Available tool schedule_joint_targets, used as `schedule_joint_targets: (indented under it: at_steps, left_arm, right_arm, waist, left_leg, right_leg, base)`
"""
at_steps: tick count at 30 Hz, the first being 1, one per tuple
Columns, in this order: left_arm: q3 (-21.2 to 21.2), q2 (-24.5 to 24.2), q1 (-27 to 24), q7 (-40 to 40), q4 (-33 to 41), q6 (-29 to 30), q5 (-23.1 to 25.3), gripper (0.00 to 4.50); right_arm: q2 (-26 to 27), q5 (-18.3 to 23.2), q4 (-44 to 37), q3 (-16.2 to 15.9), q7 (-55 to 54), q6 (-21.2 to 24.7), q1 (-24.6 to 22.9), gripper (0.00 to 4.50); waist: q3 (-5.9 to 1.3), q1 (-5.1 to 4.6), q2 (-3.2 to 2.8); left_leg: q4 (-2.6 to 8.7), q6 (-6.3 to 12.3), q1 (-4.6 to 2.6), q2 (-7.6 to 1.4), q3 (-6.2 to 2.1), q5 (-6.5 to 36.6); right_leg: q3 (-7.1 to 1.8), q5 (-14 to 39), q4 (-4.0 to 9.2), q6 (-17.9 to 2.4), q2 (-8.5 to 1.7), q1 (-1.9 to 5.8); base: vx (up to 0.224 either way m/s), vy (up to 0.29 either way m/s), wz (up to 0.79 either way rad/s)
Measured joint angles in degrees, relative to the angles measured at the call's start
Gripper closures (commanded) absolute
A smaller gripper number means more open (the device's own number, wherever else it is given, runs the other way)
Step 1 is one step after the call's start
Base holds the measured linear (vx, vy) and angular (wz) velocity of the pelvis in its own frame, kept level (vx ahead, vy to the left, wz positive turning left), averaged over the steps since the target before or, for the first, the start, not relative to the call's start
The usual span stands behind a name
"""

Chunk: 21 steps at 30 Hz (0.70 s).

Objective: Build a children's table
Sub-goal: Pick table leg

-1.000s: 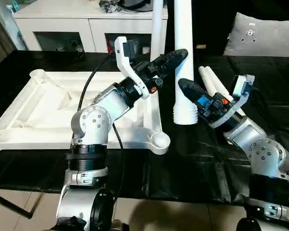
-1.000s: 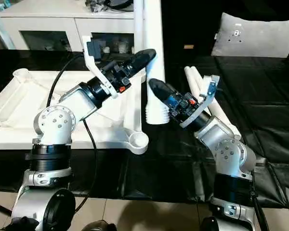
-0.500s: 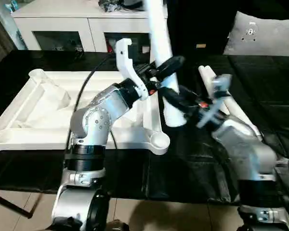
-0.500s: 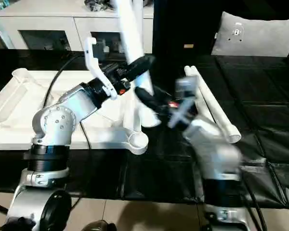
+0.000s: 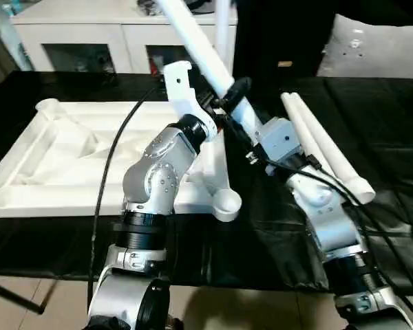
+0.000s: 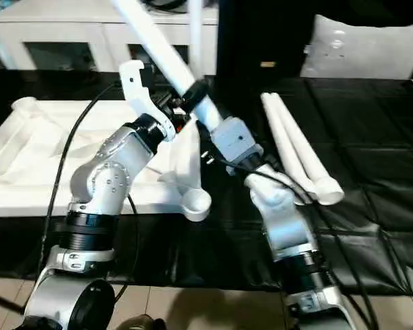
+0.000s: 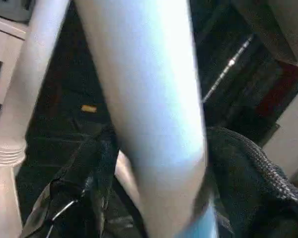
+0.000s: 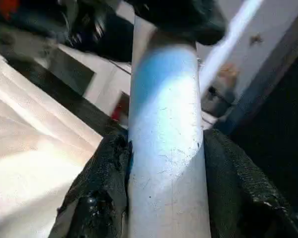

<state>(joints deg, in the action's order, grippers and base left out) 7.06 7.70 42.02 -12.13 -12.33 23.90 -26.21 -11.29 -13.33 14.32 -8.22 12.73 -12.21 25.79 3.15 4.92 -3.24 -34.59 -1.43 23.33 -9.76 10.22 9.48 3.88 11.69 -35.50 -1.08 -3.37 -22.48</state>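
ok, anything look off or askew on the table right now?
Yes: the leg held by both the left gripper and right gripper slants steeply instead of upright, nowhere near the open corner socket.

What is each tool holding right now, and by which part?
Both hold one white table leg: left tool mid-shaft, right tool lower down, nearer its wide end.

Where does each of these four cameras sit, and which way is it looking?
Left eye view: on the head, looking down over both silver forearms at the tabletop.
Right eye view: beside it, same scene; two spare legs lie on the black cover.
Left wrist view: along the left gripper, clamped on the held leg.
Right wrist view: along the right gripper.
All share that leg.
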Motion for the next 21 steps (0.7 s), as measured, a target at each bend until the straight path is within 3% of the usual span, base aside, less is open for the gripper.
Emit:
schedule_joint_targets:
  at_steps: [8,21]
  left_arm:
    - [0.48,0.11,0.05,1.15,-1.03,-0.62,-1.86,1.81]
    - [-1.31,0.06,0.02,-0.89,-1.49,-1.60,-3.18,1.81]
  right_arm:
    - [-0.15,-4.33,4.68,-0.95,-5.52,-4.87,0.75,2.65]
    - [-0.20,-5.22,8.03,-1.25,-7.92,-9.36,1.15,2.65]
  waist:
    - [0.00,-0.38,-0.01]
    - [0.00,-1.23,-0.01]
  left_leg:
    - [-0.01,0.00,-0.02,0.00,0.00,0.00]
    - [-0.04,0.05,-0.02,0.00,0.00,0.02]
  right_leg:
    - [0.00,-0.03,0.00,-0.02,0.01,0.01]
    - [0.00,-0.04,0.02,-0.02,0.00,0.05]
  base:
    - [0.000,0.000,0.00]
    - [0.000,0.000,0.00]
